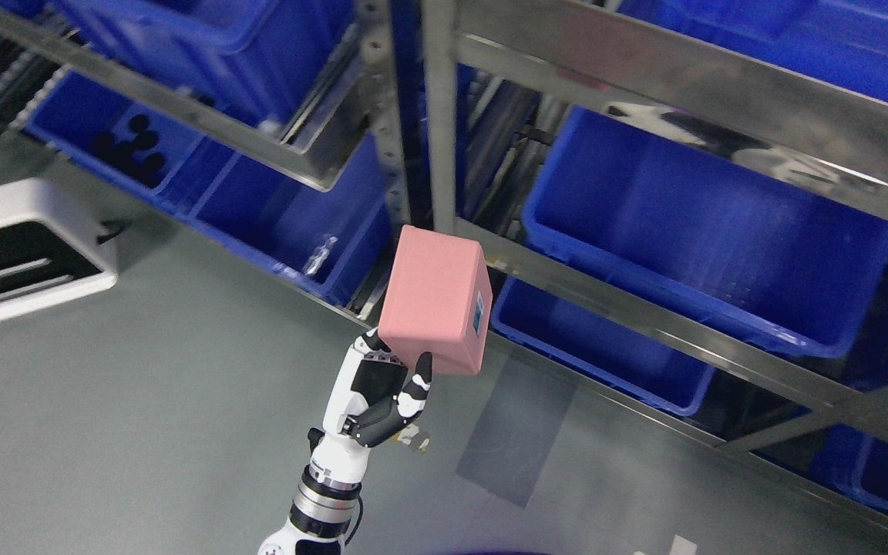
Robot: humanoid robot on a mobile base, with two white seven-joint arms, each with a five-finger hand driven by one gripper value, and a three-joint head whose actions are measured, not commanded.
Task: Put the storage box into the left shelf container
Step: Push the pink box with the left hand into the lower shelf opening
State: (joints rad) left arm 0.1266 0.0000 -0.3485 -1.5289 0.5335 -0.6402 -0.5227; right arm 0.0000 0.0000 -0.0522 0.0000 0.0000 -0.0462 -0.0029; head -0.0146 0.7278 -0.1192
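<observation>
Before the metal shelf (444, 116), the left robot hand (382, 385) holds the pink storage box (435, 301) from below, fingers closed around its lower edge (a small label shows on one side). Blue containers (274, 208) sit on the shelf behind, apart from the box.

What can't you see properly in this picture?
- Head view: the left hand grips the pink storage box; the box hides its fingertips.
- The box's small blue label is too small to read.
- The black things in the far left blue bin are too dark to identify.
- The right arm is out of view.
</observation>
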